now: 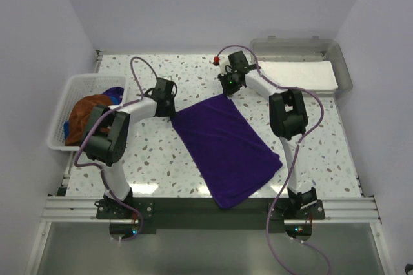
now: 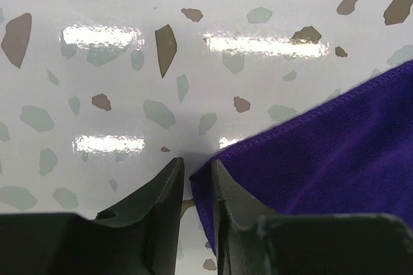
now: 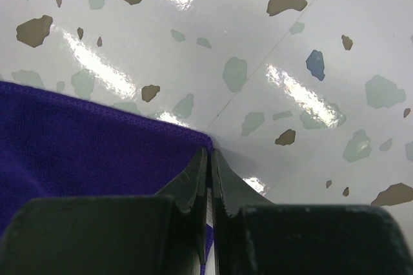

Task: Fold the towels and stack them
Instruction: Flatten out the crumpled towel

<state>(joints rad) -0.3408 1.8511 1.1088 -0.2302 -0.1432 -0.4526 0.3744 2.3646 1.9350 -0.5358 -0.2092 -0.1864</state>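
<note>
A purple towel (image 1: 229, 149) lies spread flat and slanted across the middle of the table. My left gripper (image 1: 171, 112) is at its left corner. In the left wrist view the jaws (image 2: 197, 162) stand a narrow gap apart, with the towel's corner (image 2: 335, 139) in the gap against the right finger and bare table showing beside it. My right gripper (image 1: 227, 89) is at the towel's far corner. In the right wrist view it (image 3: 210, 151) is shut on that corner of the towel (image 3: 77, 139), low on the table.
A white basket (image 1: 68, 94) at the left edge holds a crumpled orange-brown towel (image 1: 87, 110) and a blue one (image 1: 115, 92). A clear bin (image 1: 342, 62) at the back right holds a folded white towel (image 1: 297, 73). The table is white with speckles.
</note>
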